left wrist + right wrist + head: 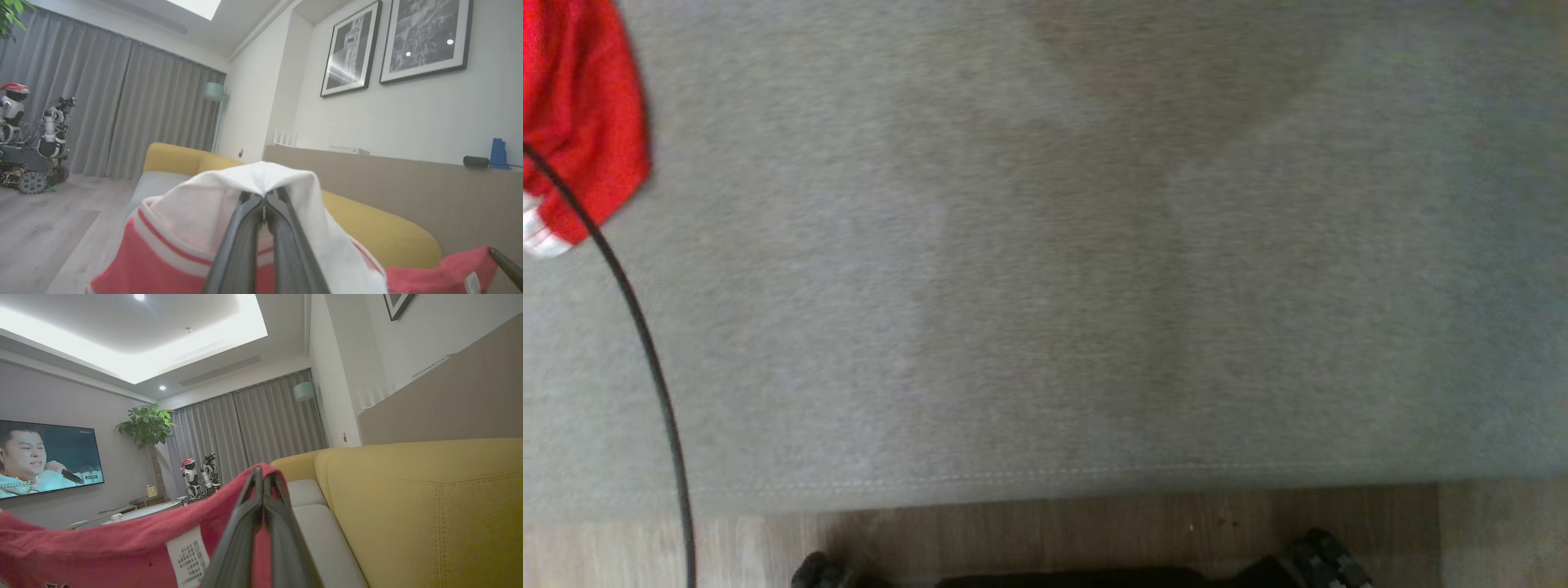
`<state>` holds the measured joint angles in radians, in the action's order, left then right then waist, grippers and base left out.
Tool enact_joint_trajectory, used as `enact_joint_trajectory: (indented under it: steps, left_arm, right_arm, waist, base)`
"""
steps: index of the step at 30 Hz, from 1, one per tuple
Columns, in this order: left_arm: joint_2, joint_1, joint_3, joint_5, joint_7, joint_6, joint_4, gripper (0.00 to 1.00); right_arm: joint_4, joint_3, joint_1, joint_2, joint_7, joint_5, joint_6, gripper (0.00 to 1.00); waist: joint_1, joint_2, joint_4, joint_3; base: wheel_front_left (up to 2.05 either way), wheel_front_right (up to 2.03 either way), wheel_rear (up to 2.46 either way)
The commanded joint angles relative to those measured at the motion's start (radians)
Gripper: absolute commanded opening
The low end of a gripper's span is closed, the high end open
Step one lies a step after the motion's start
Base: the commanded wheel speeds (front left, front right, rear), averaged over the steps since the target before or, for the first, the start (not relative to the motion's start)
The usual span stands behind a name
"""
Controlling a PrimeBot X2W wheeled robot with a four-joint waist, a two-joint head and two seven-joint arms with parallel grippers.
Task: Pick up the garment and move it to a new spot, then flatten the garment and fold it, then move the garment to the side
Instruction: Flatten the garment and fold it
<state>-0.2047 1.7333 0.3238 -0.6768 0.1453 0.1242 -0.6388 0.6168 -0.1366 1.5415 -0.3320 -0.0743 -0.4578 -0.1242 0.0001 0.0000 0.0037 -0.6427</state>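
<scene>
Garment: a red fabric garment with white striped trim [584, 122] is seen at the far upper-left edge of the head view, over a grey woven seat cushion [1045, 286].
Left gripper [264, 202]: the two long dark fingers are pressed together on a white part of the garment, which is draped over their tips.
Right gripper [261, 473]: the fingers are clamped together on a red edge of the garment, just beside a white printed care label [188, 555].
Sofa: a yellow upholstered backrest [429, 506] is seen behind the held cloth in both wrist views.
Cable: a thin black cable [645, 343] is seen crossing the garment's lower edge and curving down the left side of the cushion.
Floor: a pale wooden floor [1094, 531] is seen below the cushion's stitched front edge.
</scene>
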Motion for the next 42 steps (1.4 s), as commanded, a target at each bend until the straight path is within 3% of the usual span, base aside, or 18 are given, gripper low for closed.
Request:
enact_joint_trajectory:
  steps: [1,4,8,12,16,22,25,29,37,42]
  left_arm:
    - [-0.045,0.011,0.012,-0.019,-0.016,0.006,0.037,0.00]
    - [-0.076,-0.095,0.069,-0.119,-0.075,0.006,0.069,0.00]
    - [-0.102,-0.320,0.070,-0.244,-0.157,0.006,0.086,0.00]
    - [-0.117,-0.584,0.090,-0.339,-0.266,0.003,0.145,0.00]
    - [-0.164,-0.830,0.132,-0.390,-0.343,-0.001,0.277,0.00]
    - [-0.228,-1.136,0.098,-0.495,-0.374,-0.074,0.512,0.00]
    - [-0.248,-1.270,0.077,-0.551,-0.381,-0.114,0.626,0.00]
    - [-0.289,-1.456,0.045,-0.593,-0.367,-0.175,0.762,0.00]
    - [-0.346,-1.653,0.038,-0.601,-0.368,-0.254,0.942,0.00]
    - [-0.359,-1.680,0.022,-0.609,-0.374,-0.294,1.001,0.00]
  right_arm:
    - [-0.019,-0.009,0.014,0.004,-0.007,-0.006,-0.007,0.00]
    - [0.027,-0.065,-0.031,-0.028,-0.014,-0.034,-0.007,0.00]
    - [0.096,-0.123,-0.153,-0.069,0.018,-0.101,-0.007,0.00]
    - [0.176,-0.156,-0.308,-0.106,0.115,-0.176,-0.007,0.00]
    - [0.175,-0.168,-0.464,-0.133,0.177,-0.252,-0.007,0.00]
    - [0.084,-0.165,-0.702,-0.164,0.190,-0.335,-0.007,0.00]
    - [0.041,-0.178,-0.824,-0.184,0.185,-0.310,-0.007,0.00]
    - [-0.039,-0.144,-1.000,-0.161,0.182,-0.279,-0.007,0.00]
    - [-0.274,0.012,-1.315,-0.148,0.274,-0.246,-0.007,0.00]
    - [-0.424,0.121,-1.416,-0.119,0.351,-0.199,-0.007,0.00]
  waist:
    - [-0.0001,0.0000,0.023,-0.009]
    - [-0.0001,0.0000,0.052,-0.007]
    - [-0.0001,0.0000,0.080,0.024]
    - [-0.0001,0.0000,0.096,0.084]
    - [-0.0001,0.0000,0.101,0.150]
    - [-0.0001,0.0000,0.098,0.255]
    - [-0.0001,0.0000,0.094,0.303]
    - [-0.0001,0.0000,0.078,0.370]
    - [-0.0001,0.0000,0.068,0.414]
    - [-0.0001,0.0000,0.065,0.388]
  base:
    - [0.00,0.00,0.00]
    - [0.00,0.00,0.00]
    - [0.00,0.00,0.00]
    - [0.00,0.00,0.00]
    - [0.00,0.00,0.00]
    - [0.00,0.00,0.00]
    - [0.00,0.00,0.00]
    - [0.00,0.00,0.00]
    - [0.00,0.00,0.00]
    - [0.00,0.00,0.00]
